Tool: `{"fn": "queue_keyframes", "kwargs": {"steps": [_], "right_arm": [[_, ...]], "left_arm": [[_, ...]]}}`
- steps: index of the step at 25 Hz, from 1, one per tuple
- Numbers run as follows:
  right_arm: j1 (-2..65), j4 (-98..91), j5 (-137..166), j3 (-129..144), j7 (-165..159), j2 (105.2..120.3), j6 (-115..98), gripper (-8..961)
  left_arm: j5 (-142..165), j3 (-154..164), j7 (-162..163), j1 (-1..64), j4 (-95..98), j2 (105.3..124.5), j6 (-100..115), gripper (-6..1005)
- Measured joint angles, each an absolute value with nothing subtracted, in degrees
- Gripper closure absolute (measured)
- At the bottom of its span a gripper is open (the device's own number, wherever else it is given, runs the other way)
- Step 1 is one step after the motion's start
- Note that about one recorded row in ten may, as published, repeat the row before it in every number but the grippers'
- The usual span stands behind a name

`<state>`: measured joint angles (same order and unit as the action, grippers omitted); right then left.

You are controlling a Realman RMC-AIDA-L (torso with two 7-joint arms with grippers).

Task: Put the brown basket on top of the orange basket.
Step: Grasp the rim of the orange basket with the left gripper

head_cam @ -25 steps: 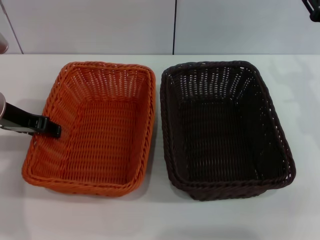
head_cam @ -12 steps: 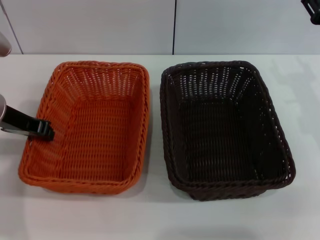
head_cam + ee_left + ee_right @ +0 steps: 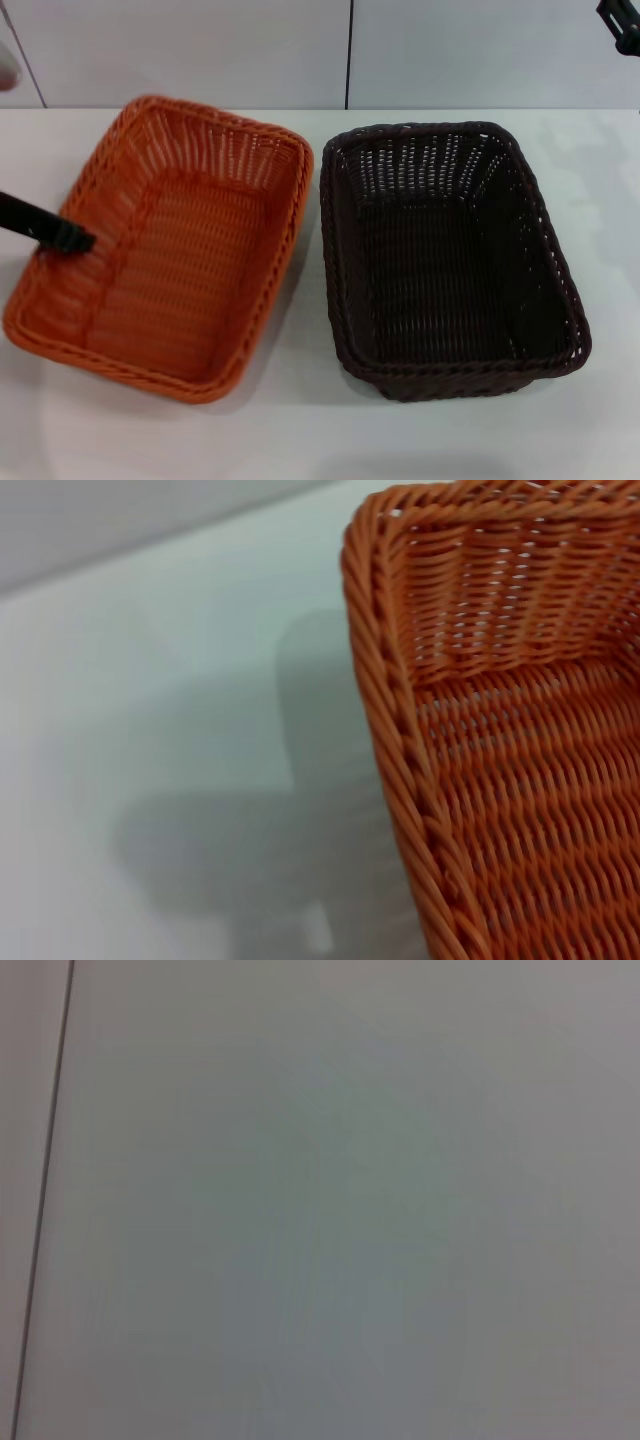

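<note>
Stretching across the whole scene, the plain white tabletop (image 3: 300, 430) is the largest thing before me, matte and pale, with a white panelled wall (image 3: 200, 50) behind it split by a thin dark vertical seam. On the table sit two rectangular woven baskets side by side, close together but not touching. The bright orange wicker-style basket with its braided rim (image 3: 160, 250) lies on my left, skewed and tilted, its left side raised toward me. The dark brown, near-black woven basket with open-weave sloping sides (image 3: 450, 260) rests flat and square on my right, apart from the orange one and not on top of it. My left gripper (image 3: 70, 240) reaches in from the left edge as a slim black finger over the orange basket's left rim; it grips that rim, clamped on the weave. My left wrist camera shows the orange braided rim close up, with a soft grey shadow on the table beside it. My right gripper (image 3: 622, 20) is only a dark sliver at the upper right corner, well away from both baskets; I cannot tell how its fingers stand.
</note>
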<state>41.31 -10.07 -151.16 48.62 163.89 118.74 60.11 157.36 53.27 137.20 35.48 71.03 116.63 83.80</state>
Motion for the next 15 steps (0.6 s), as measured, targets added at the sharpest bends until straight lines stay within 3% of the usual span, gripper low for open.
{"fn": "queue_keyframes", "kwargs": {"steps": [7,10,15], "right_arm": [[41.0,-10.2,-151.2,48.5,163.9,118.74,60.1,209],[40.8,-10.1,-151.2,48.2,163.9,118.74,60.1,209],[40.2,-10.0,-151.2,48.1,163.9,118.79,60.2,209]], "left_arm": [[157.1,53.1,130.3,36.0,73.7,115.33,85.3,843],[156.9,53.6,126.8,38.0,72.7,116.91,85.8,842],[155.5,56.4,125.5,39.9,70.1,117.99,85.2,847]]}}
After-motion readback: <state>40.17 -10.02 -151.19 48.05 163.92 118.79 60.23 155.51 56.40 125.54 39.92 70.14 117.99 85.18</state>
